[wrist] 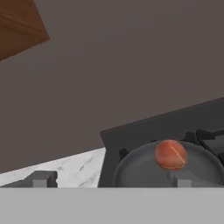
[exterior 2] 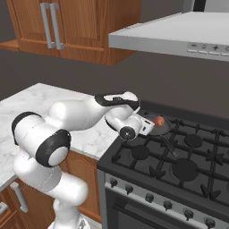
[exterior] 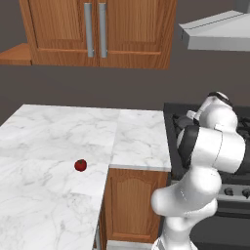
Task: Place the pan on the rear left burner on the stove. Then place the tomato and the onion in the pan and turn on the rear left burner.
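Note:
The dark grey pan (exterior 2: pixel 163 130) sits at the rear left of the black stove (exterior 2: pixel 179 167), covering the rear left burner, its handle pointing toward the front. Inside it lies the orange-brown onion (exterior 2: pixel 159 120). My gripper (exterior 2: pixel 148 122) hovers at the pan's left rim, open, holding nothing. In the hand view my gripper (wrist: pixel 113 181) has its tips spread wide, with the pan (wrist: pixel 135 168) and the onion (wrist: pixel 170 154) just ahead. The dark red tomato (exterior: pixel 80 165) rests alone on the marble counter (exterior: pixel 58 141), well left of the stove (exterior: pixel 171 128).
A silver range hood (exterior 2: pixel 179 33) hangs over the stove. Wooden wall cabinets (exterior: pixel 97 29) hang above the counter. Dark knobs (exterior 2: pixel 148 197) line the stove's front panel. My own arm (exterior: pixel 210 146) blocks much of the stove in the left base view.

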